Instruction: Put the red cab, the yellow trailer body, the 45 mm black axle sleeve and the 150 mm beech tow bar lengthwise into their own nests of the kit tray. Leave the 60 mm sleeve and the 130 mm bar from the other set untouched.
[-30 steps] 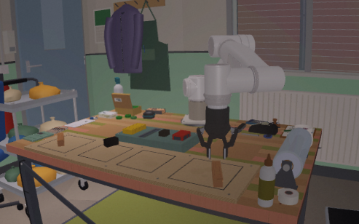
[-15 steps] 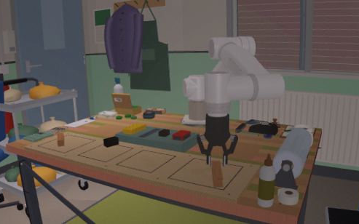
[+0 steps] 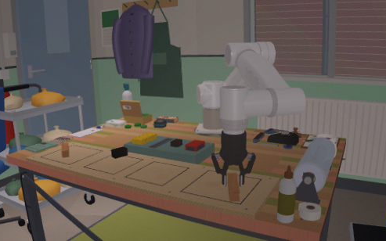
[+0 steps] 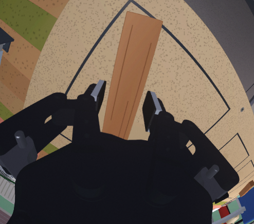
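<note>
My gripper [image 3: 233, 177] stands open over the upper end of a beech bar [image 3: 233, 187], which rests in the rightmost outlined square of the cork mat; in the wrist camera the bar [image 4: 132, 73] runs between the fingertips [image 4: 126, 102] with room on either side. The green kit tray [image 3: 170, 149] sits behind the mat and holds the yellow trailer body [image 3: 144, 138], a short black sleeve [image 3: 176, 142] and the red cab [image 3: 195, 145]. A second black sleeve [image 3: 119, 152] lies on the mat left of the tray. A second beech bar [image 3: 65, 150] lies in the leftmost square.
Behind the work stand the arm's base [image 3: 212, 113], a radiator and a wall with hanging coats. A glue bottle [image 3: 286, 194], a tape roll [image 3: 310, 211] and a paper roll on a stand [image 3: 314, 164] crowd the table's right end. A trolley stands left.
</note>
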Robot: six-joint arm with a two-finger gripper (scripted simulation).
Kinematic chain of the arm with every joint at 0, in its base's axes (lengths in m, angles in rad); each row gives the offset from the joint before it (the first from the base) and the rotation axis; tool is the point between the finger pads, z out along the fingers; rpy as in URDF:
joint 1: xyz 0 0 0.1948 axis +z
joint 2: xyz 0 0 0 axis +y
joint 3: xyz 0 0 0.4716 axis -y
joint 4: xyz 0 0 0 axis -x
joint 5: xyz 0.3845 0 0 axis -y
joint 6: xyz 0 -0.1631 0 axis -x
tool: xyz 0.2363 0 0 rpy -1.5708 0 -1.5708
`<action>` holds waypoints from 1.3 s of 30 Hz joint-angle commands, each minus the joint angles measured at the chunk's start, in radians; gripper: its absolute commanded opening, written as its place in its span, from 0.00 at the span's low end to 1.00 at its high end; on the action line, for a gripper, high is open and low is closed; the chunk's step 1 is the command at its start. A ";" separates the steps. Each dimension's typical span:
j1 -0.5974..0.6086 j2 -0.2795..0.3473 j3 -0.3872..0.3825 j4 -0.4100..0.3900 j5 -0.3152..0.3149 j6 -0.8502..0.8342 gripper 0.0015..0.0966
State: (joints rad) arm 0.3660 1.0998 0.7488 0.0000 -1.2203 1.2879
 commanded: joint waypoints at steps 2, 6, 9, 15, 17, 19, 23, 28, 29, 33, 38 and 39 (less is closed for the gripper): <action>0.000 -0.002 0.002 0.001 0.000 0.000 0.51; 0.000 -0.002 0.002 0.001 0.000 0.000 0.51; 0.000 -0.002 0.002 0.001 0.000 0.000 0.51; 0.000 -0.002 0.002 0.001 0.000 0.000 0.44; 0.000 -0.002 0.002 0.001 0.000 0.000 0.40; 0.000 -0.002 0.001 0.001 0.000 0.000 0.36; 0.000 -0.001 0.001 0.001 0.001 0.000 0.27; 0.000 -0.001 0.001 0.001 0.001 0.000 0.17; 0.000 -0.001 0.001 0.001 0.001 0.000 0.15; 0.000 -0.001 0.001 0.000 0.001 0.000 0.07; 0.000 -0.003 0.002 0.001 -0.003 0.000 0.07; 0.000 -0.005 0.003 0.001 -0.005 0.000 0.07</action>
State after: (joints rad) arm 0.3659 1.0976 0.7495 -0.0008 -1.2253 1.2879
